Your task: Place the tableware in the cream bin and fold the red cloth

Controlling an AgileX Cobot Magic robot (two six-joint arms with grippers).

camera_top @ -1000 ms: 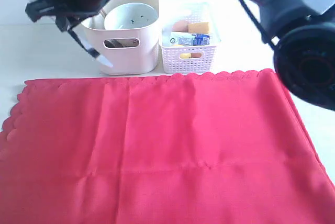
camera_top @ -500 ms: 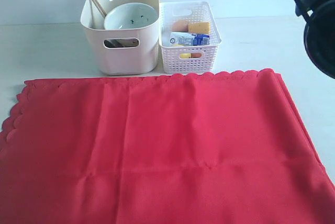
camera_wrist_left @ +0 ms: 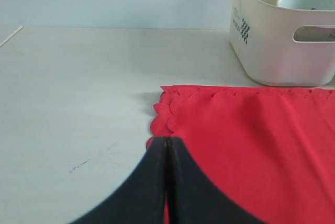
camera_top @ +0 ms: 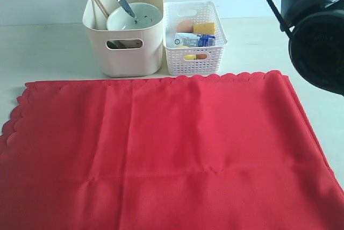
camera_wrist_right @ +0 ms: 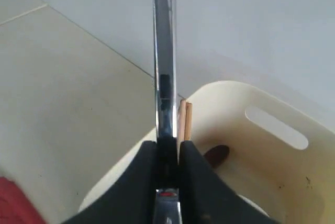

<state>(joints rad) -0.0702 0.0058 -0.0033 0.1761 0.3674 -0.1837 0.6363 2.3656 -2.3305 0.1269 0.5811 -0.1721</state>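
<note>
Right, we have the right hand [camera_wrist_right: 167, 148] clenched on the metal knife [camera_wrist_right: 163, 51], its jaws pinching the handle while the blade runs straight out beyond the fingertips. From the exterior view the knife hangs at a slant above the cream bin [camera_top: 123, 52], tip aimed toward five o'clock and sitting over the pale speckled bowl [camera_top: 134, 18]; whether steel touches the bowl we cannot tell. That bowl rests inside the bin, and the wooden chopstick pair [camera_top: 98, 5] leans against the bin's wall at the bowl's nine o'clock, ends poking above the rim. The right arm [camera_top: 314, 36] sweeps in across the top from the two o'clock corner. Just beside the bin, at its three o'clock, stands the white lattice basket [camera_top: 193, 52] with a milk carton [camera_top: 193, 40] among the food in it. Now the red cloth [camera_top: 161, 155]: it lies spread flat on the tabletop [camera_wrist_left: 78, 77], at six o'clock from both containers, scalloped far edge close to them, and it runs off the frame at the bottom. Over to the left hand [camera_wrist_left: 166, 148]: clenched tight, jaws pressed together on nothing, poised by the cloth's scalloped corner, and it does not touch the fabric.
</note>
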